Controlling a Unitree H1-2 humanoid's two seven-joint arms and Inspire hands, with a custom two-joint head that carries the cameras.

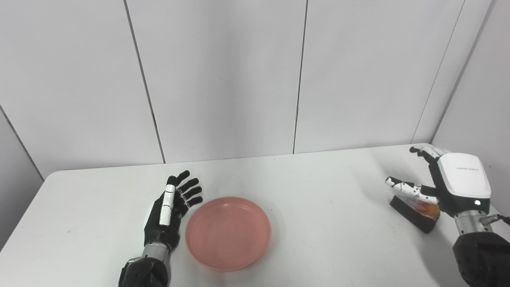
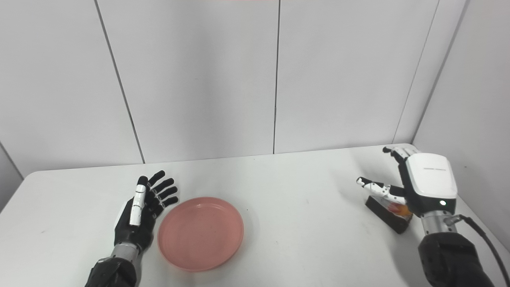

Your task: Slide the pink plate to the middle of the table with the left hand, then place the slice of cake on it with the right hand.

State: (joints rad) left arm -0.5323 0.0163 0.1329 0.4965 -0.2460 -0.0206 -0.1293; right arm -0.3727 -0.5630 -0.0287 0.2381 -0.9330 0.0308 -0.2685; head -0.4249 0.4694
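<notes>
Plate (image 1: 228,233) sits near-centre of desk (image 1: 318,199), left hand (image 1: 169,209) spread beside it. Right hand (image 1: 446,183) spread over cake slice (image 1: 412,213), contact unclear; close low on its sides, lift level.

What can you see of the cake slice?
The cake is a dark, chocolate-looking wedge with orange-red topping at its near end. It lies flat on the white table near the right edge, far from the pink plate. The right hand is over it, open, thumb above the far end. The hand hides part of the cake, so whether they touch is unclear.
</notes>
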